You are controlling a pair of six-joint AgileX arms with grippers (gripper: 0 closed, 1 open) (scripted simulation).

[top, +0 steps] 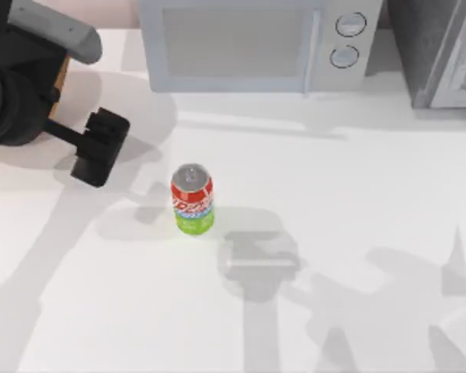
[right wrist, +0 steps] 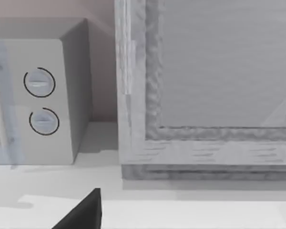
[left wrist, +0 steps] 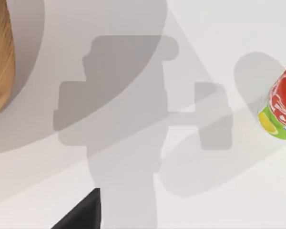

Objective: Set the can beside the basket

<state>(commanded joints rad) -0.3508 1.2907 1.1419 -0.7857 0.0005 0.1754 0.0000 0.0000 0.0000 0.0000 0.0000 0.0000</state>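
— Where, then, did the can point(top: 193, 199) stand?

— Upright on the white counter point(top: 357, 202), near its middle and a little toward the left side, silver top up, red band above the lime-green base. Nothing touched it.

— And the left gripper point(top: 99, 148)?

— Above the counter at the upper left, up and to the left of the can and well apart from it. Whether its fingers were apart or together could not be told. The left wrist view caught the can point(left wrist: 281, 105) at one edge of the frame and a curved piece of the orange-brown basket point(left wrist: 0, 62) at the opposite edge, with bare counter and arm shadows between them.

— The basket in the top view?

— A sliver of orange-brown point(top: 60, 78) showed beside the left arm at the far left.

— What else stood on the counter?

— A microwave point(top: 256, 43) along the back edge, its two round dials point(top: 348, 39) facing forward, and a grey cabinet point(top: 439, 50) at the back right. The right wrist view looked toward the same microwave point(right wrist: 43, 100) and cabinet point(right wrist: 205, 86).
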